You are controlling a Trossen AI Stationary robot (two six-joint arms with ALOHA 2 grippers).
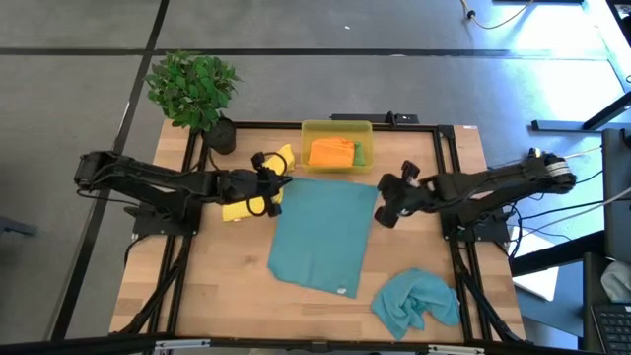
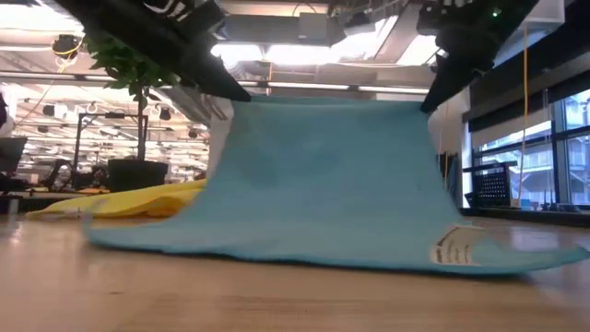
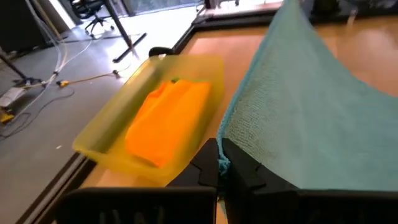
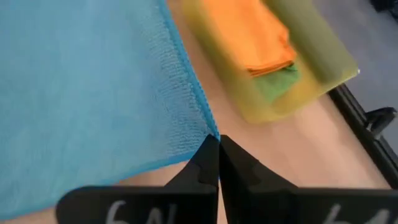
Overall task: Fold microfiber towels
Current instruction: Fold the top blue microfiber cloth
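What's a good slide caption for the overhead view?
Left gripper and right gripper pinch the spread teal towel's far corners, near the yellow bin.

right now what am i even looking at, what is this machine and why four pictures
It is a robot with two dark arms at a wooden table, folding towels. One picture looks down from above, one looks level across the tabletop, and two come from cameras on the wrists. The left gripper and right gripper each pinch a corner of the spread teal towel, fingers shut, lifting that edge. A yellow towel lies at left, a crumpled teal towel near the front. The yellow bin holds an orange towel and a green towel.
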